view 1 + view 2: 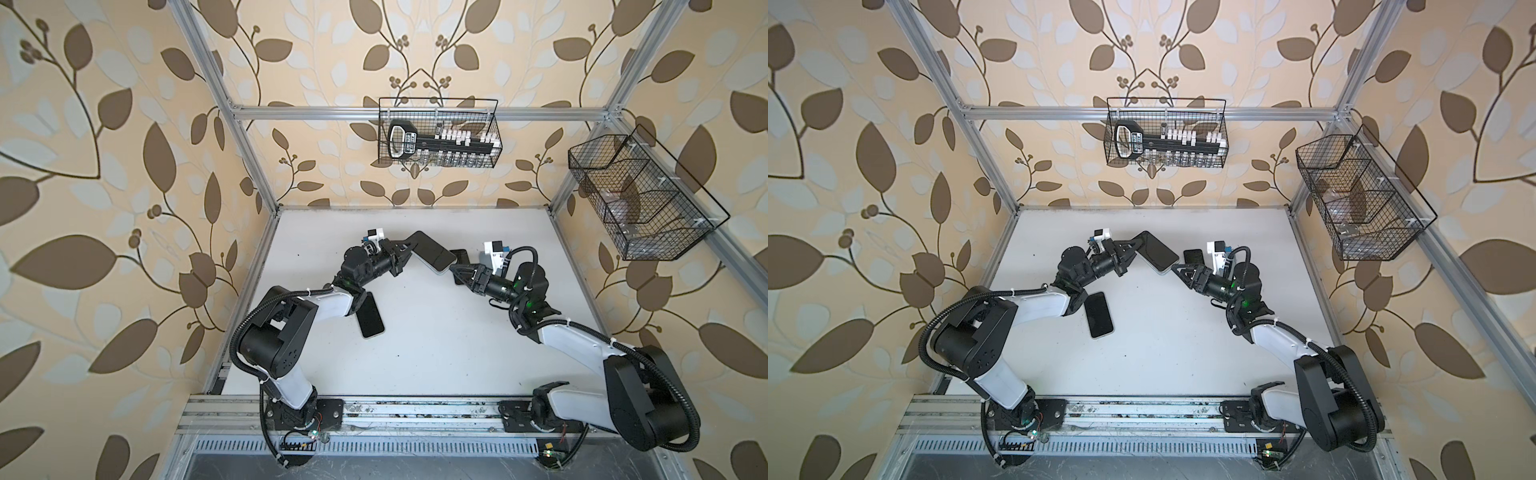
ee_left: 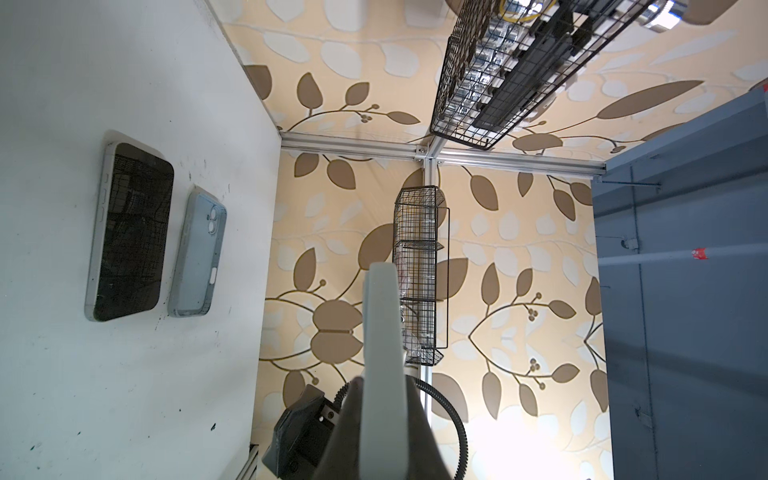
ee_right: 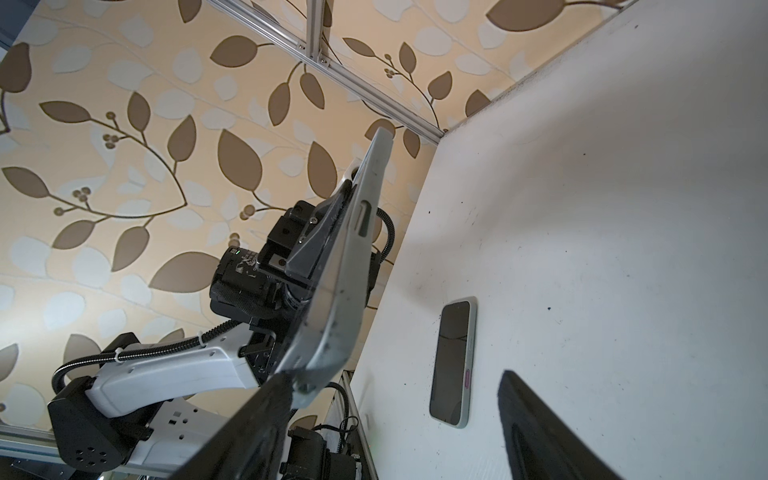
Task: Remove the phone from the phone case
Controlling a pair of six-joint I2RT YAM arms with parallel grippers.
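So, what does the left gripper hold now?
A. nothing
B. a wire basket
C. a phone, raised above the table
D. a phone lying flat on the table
C: in both top views the left gripper is shut on one end of the phone, which is tilted in the air above the table.

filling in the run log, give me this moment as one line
left gripper: shut on cased phone, held above table | right gripper: open at its free end | phone not yet out
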